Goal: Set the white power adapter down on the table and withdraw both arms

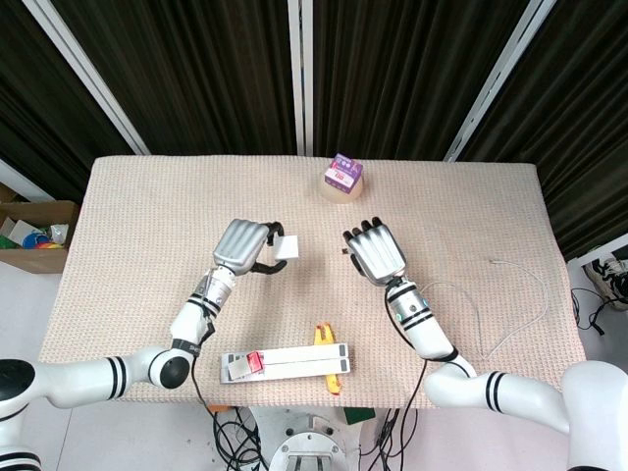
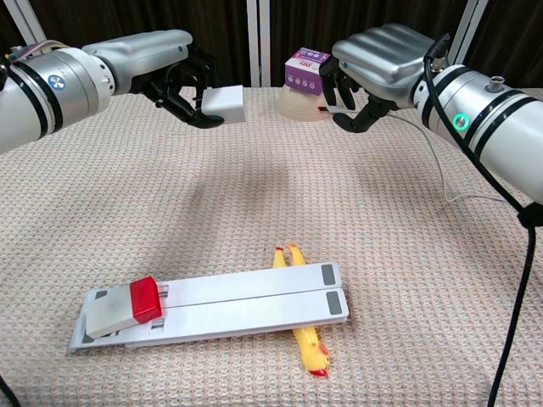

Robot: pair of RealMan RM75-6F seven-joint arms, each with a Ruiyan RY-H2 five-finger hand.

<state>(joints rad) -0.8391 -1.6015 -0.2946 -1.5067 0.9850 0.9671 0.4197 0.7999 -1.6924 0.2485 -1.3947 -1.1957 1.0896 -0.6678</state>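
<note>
My left hand (image 1: 242, 243) (image 2: 174, 80) holds the white power adapter (image 1: 287, 247) (image 2: 222, 102) by its fingertips, raised above the middle of the table (image 1: 147, 216). My right hand (image 1: 376, 250) (image 2: 377, 59) hovers to the right of it, apart from the adapter. Its fingers curl downward and pinch the small plug (image 2: 327, 109) of a thin white cable (image 1: 520, 314) (image 2: 437, 170). The cable trails off across the table's right side.
A purple box on a beige round base (image 1: 343, 177) (image 2: 305, 72) stands at the back centre. A white folded stand (image 1: 289, 361) (image 2: 212, 309) with a red block (image 2: 144, 298) lies near the front edge, over a yellow object (image 1: 329, 358) (image 2: 305, 343). A cardboard box (image 1: 29, 235) sits off the left.
</note>
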